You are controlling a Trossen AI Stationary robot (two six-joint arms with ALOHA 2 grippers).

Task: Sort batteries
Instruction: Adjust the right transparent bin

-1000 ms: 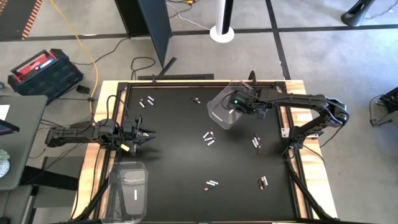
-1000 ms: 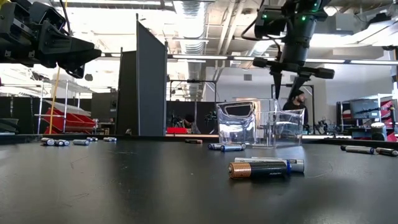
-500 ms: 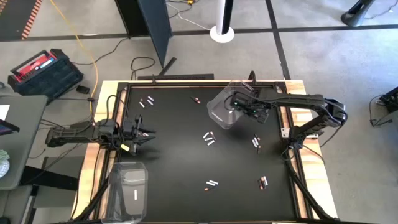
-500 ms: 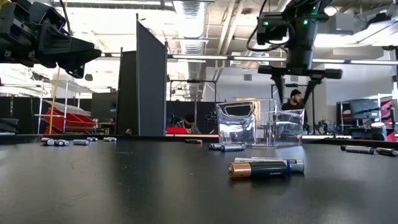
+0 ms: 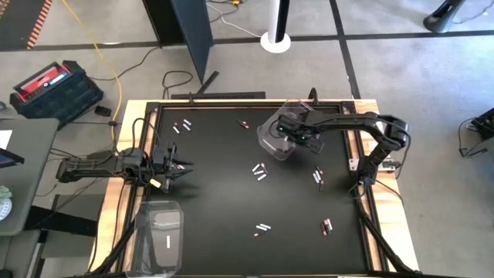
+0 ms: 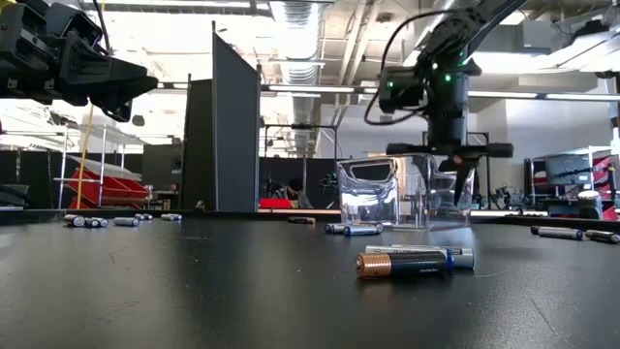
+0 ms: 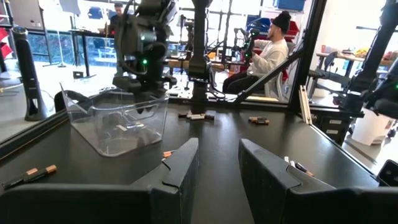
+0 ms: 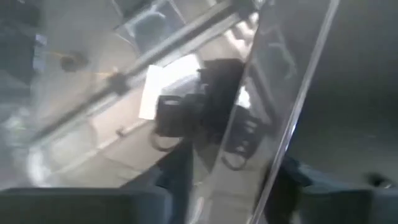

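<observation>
Black tabletop (image 5: 216, 193) in a workshop carries most batteries (image 5: 258, 171) unsorted: scattered pairs lie toward the far left corner, at centre, at right, and along the near edge. One clear bin (image 5: 276, 136) at the far right and a second bin (image 5: 160, 230) at the near left each appear to hold few cells, so sorting looks barely begun. Right gripper (image 5: 296, 137) hangs over the far bin, fingers parted, nothing visibly held. Left gripper (image 5: 179, 168) waits at the left edge, fingers apart, empty. No legible labels.
</observation>
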